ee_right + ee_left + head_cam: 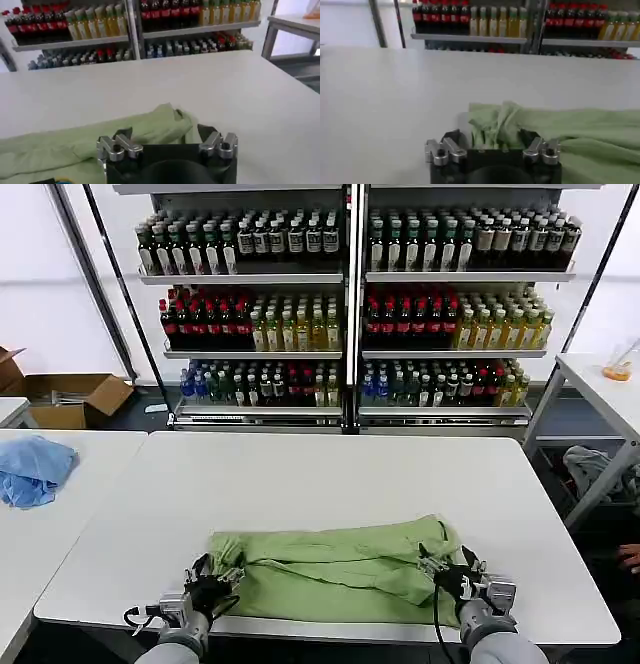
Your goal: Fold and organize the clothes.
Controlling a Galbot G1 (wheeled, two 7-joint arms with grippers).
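— What room do you have on the table (330,474)?

— I see one white table, and its far half is bare up to the shelves of bottles (350,304) behind it. The near edge is just under my two grippers. A second table at my left carries one light blue cloth (35,469), well apart from the work.

— And the clothes?

— There is one light green polo shirt (340,569), folded into a long band, lying along the near edge of the table, between the two grippers.

— How do the grippers stand?

— The left gripper (212,576) is at the shirt's left end, and bunched fabric sits between its fingers, so it is grasping the shirt. The right gripper (448,572) is at the right end, but open: fingers apart above the cloth there.
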